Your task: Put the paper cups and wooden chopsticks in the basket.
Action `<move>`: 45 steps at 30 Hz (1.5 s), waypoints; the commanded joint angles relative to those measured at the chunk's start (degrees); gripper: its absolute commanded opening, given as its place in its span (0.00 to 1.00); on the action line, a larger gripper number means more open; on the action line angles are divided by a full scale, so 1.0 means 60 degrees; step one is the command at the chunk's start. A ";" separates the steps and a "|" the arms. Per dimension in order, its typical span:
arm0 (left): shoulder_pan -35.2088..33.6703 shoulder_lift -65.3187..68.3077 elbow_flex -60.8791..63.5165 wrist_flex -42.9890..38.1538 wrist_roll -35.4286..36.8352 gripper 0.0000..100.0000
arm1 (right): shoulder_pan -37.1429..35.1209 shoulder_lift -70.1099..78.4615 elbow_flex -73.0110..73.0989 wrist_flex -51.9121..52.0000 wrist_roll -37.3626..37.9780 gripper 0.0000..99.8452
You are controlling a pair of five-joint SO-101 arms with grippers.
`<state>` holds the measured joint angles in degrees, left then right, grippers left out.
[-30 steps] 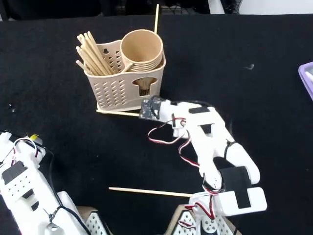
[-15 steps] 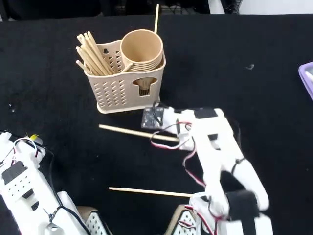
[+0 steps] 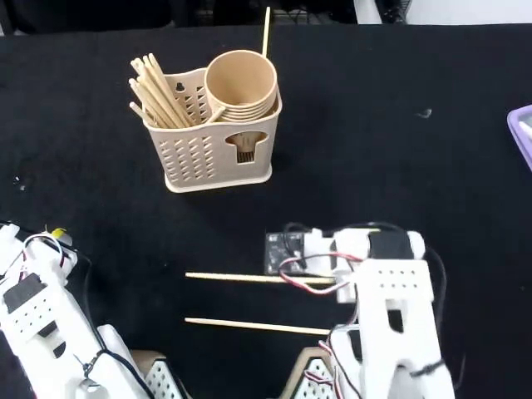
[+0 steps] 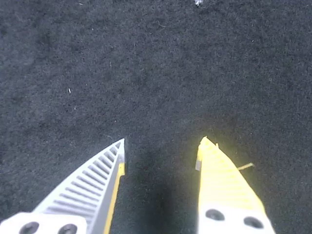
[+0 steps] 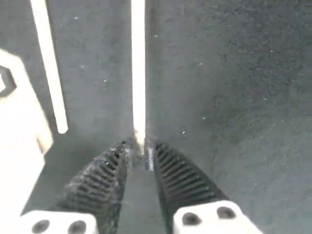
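Note:
A beige perforated basket stands at the back left of the black table. It holds a stack of paper cups and several wooden chopsticks. My right gripper is shut on the end of one chopstick, which points left, level over the cloth. A second chopstick lies on the cloth just in front, parallel to the held one. My left gripper hangs open over bare cloth at the front left, with nothing between its fingers.
The left arm's white body fills the front left corner. A purple tray edge shows at the right border. One more stick rises behind the cups. A white arm base sits beside the loose chopstick.
My right gripper has drawn back from the basket's foot toward the front edge, carrying the chopstick with it. That chopstick now lies parallel to the loose one. The left arm has not moved.

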<state>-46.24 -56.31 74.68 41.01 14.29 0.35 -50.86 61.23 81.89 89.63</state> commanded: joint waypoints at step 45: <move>-0.0007 -0.0176 -0.0212 -0.0147 0.0044 0.24 | -0.8718 0.2762 0.0198 -0.3399 -0.8410 0.01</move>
<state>-46.24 -56.31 74.68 41.01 14.29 -56.00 -34.33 68.09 59.74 39.25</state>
